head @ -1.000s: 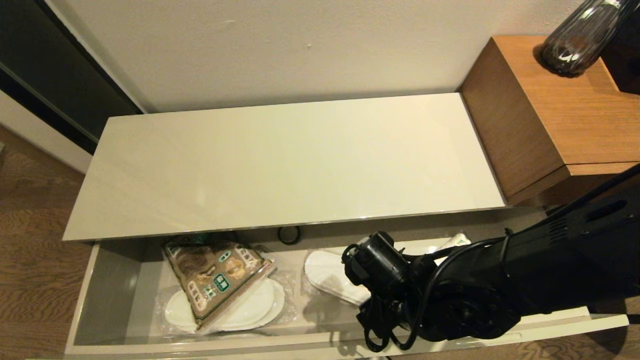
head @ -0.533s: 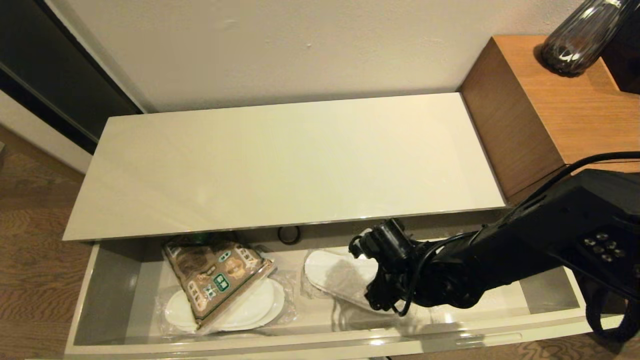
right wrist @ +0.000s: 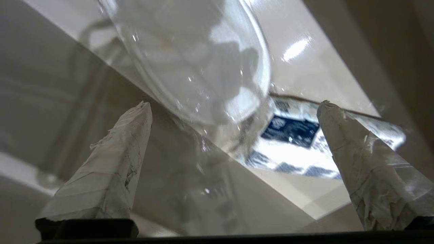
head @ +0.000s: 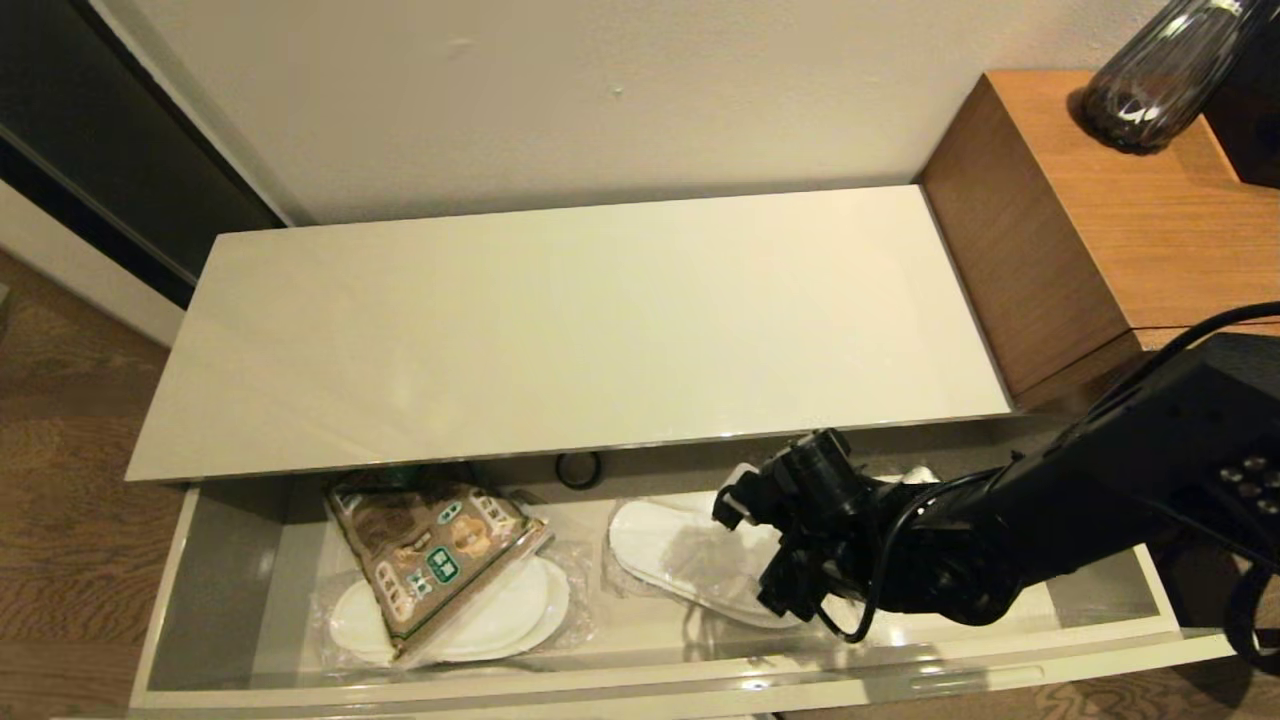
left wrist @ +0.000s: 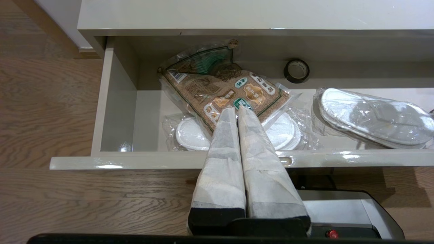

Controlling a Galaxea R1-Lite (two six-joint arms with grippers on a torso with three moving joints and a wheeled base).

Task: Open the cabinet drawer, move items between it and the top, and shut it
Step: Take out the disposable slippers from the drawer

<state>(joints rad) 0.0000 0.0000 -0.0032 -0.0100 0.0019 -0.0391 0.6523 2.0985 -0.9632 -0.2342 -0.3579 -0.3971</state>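
Observation:
The cabinet drawer [head: 400,690] stands pulled out below the bare cream top [head: 580,320]. In it lie the snack bag [head: 430,560] on one wrapped slipper pair [head: 500,620], the black tape roll [head: 579,468] at the back, and a second slipper pair [head: 680,560]. The tissue pack [head: 915,478] peeks out behind my right arm [head: 950,560]. My right gripper [right wrist: 234,103] is open and low inside the drawer, with the slipper wrap [right wrist: 196,61] and the blue-labelled tissue pack [right wrist: 288,128] just ahead. Outside the drawer front [left wrist: 135,159], my left gripper [left wrist: 237,108] is shut and empty.
A taller brown wooden side table [head: 1100,220] with a dark glass vase [head: 1160,80] stands to the right of the cabinet. The wall runs right behind the top. Wood floor [head: 60,480] lies to the left and in front.
My right arm has shifted a little to the right and lower into the drawer, still above the right-hand slippers. The items have not moved.

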